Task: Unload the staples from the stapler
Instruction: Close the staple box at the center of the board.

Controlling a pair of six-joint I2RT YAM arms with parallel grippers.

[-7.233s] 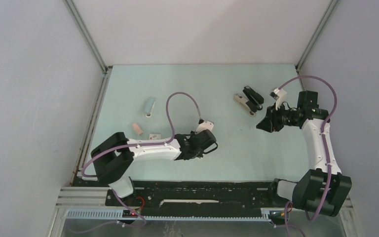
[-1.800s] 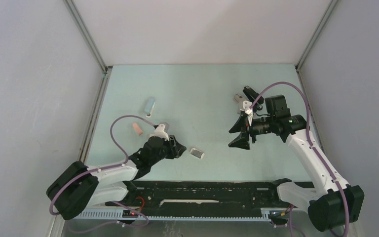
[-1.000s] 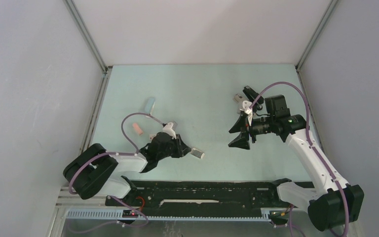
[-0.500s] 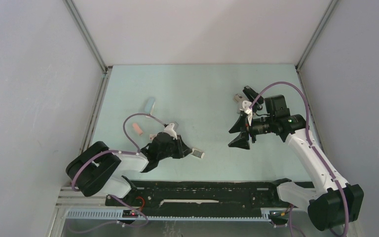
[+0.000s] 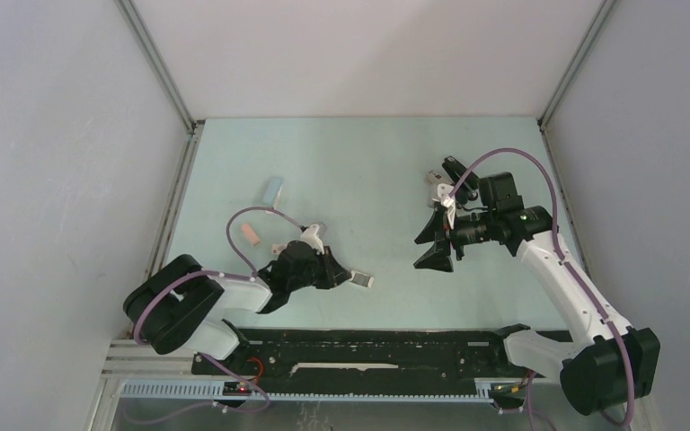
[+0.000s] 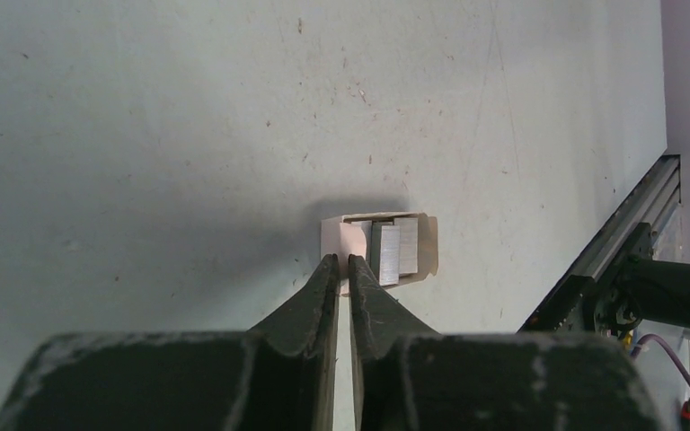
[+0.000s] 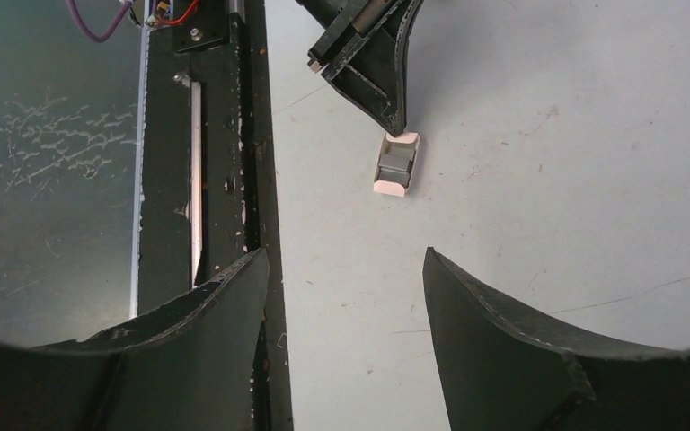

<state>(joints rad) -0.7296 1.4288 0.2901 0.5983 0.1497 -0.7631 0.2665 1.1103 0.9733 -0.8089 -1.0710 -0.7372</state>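
Right gripper [image 5: 431, 244] hangs wide open and empty, centre-right of the top view; left gripper [image 6: 342, 262] has its jaws a slit apart at the near wall of a small white tray [image 6: 429, 247], can't tell if it's pinching. The staples [image 6: 393, 250] lie in that tray, mid-frame, long axis up-down.

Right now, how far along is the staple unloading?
Done: silvery staple strips lie in a small white tray on the table. In hand: the left tool pinches the tray's near wall; the right tool hangs open, holding nothing. Left: the black stapler sits at the far right, partly hidden by the right arm, so whether it's empty can't be told.
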